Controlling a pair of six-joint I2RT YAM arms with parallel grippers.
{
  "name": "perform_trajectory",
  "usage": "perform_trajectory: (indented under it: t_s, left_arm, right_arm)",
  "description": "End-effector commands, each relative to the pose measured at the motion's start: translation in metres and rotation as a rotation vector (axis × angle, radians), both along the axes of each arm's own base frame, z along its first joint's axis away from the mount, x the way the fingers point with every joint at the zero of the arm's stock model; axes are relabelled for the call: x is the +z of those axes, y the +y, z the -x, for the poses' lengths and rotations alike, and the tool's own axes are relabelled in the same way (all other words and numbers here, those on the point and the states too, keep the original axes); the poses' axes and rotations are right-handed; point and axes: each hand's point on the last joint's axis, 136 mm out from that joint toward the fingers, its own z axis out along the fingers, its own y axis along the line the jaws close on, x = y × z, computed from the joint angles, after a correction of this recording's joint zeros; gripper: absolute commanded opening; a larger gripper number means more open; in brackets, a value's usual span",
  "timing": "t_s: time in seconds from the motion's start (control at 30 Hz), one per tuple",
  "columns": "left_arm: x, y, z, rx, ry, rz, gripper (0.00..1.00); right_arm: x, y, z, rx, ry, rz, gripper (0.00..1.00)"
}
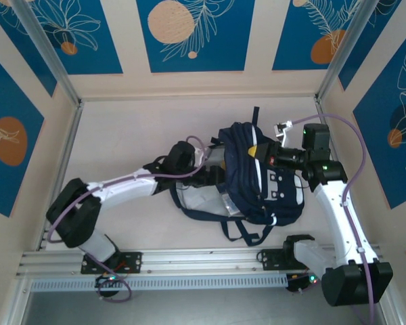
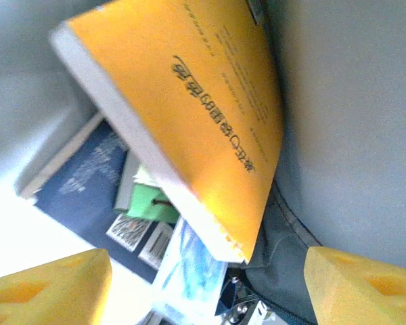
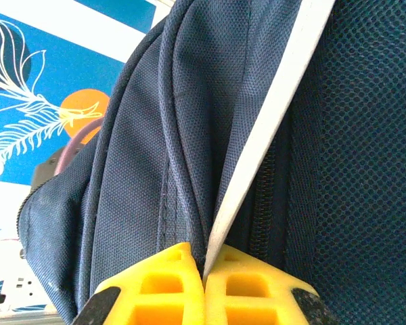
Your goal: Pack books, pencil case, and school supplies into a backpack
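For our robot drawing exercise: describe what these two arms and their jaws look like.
Left arm and right arm: white links between bulky black joints, a purple cable along each, small green lights. Jaws are yellow blocks with square recesses.

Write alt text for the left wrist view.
A yellow-orange book leans tilted inside the grey-lined backpack, over a navy book, a green packet and a pale blue packet. The left gripper stands open below it.

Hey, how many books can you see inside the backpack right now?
2. A yellow-orange book leans tilted against the grey lining; a navy book lies beneath it, at lower left. More may be hidden underneath.
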Motion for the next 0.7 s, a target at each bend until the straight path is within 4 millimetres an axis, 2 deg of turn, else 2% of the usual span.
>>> perform_trajectory:
  t_s: [0.0,0.17,0.27,0.43,0.53,0.67]
  left_arm:
    - [0.015,0.036,-0.009,0.079,-0.089,-0.076,0.75]
    - [0.028,0.087,-0.021,0.22,-0.131,-0.178,0.76]
    - [0.032,0.116,-0.029,0.323,-0.141,-0.208,0.79]
    - [0.026,0.164,-0.042,0.491,-0.149,-0.284,0.86]
    - [0.022,0.172,-0.048,0.529,-0.139,-0.291,0.88]
    - [0.013,0.162,-0.055,0.502,-0.111,-0.292,0.89]
  right_arm:
    - [-0.015,-0.007,0.004,-0.032,0.018,0.088,0.0]
    - [-0.045,0.008,0.009,0.025,0.076,0.156,0.0]
    - [-0.07,0.026,0.012,0.068,0.1,0.243,0.0]
    - [-0.11,0.057,0.015,0.137,0.144,0.399,0.05]
    - [-0.129,0.075,0.016,0.171,0.149,0.454,0.14]
    - [-0.149,0.094,0.023,0.234,0.142,0.583,0.3]
